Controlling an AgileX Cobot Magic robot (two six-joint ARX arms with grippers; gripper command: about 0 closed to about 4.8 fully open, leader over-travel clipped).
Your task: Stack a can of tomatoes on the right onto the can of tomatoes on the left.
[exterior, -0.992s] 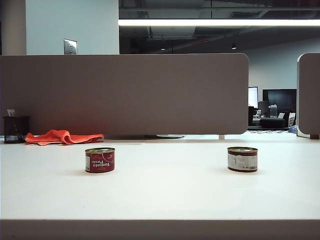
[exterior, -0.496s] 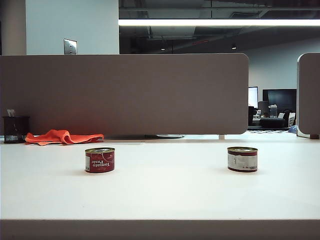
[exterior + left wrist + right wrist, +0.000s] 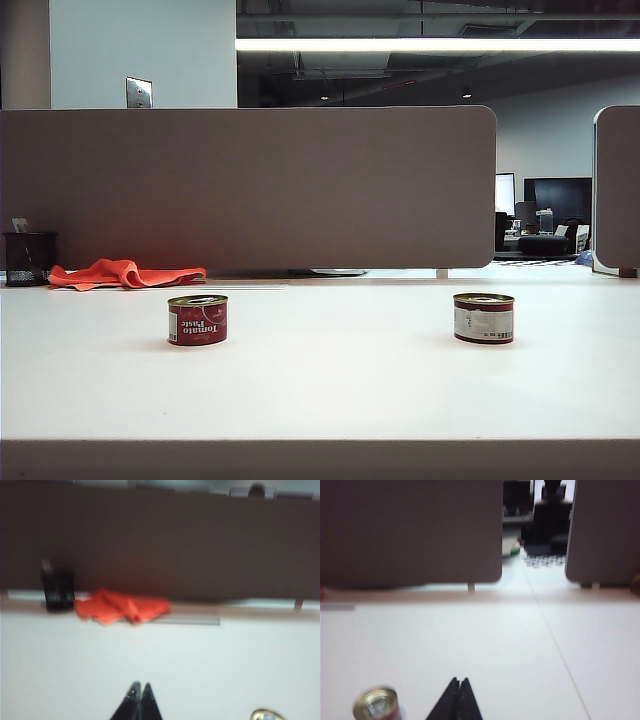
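Both wrist pictures are blurry. In the left wrist view, only a bit of the left can's point(image 3: 266, 715) gold rim shows, cut off by the picture's edge. The left gripper point(image 3: 139, 686) shows only its two dark tips pressed together. In the right wrist view, the right can point(image 3: 376, 704) is fuzzy and cut off too, and its label cannot be read. The right gripper point(image 3: 459, 681) shows only its closed tips. The exterior view shows neither gripper.

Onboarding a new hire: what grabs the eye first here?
Two tomato cans stand apart on the white table: the left can red-labelled, the right can showing a pale label. An orange cloth lies rear left by the divider. Left gripper and right gripper show shut jaws, holding nothing.
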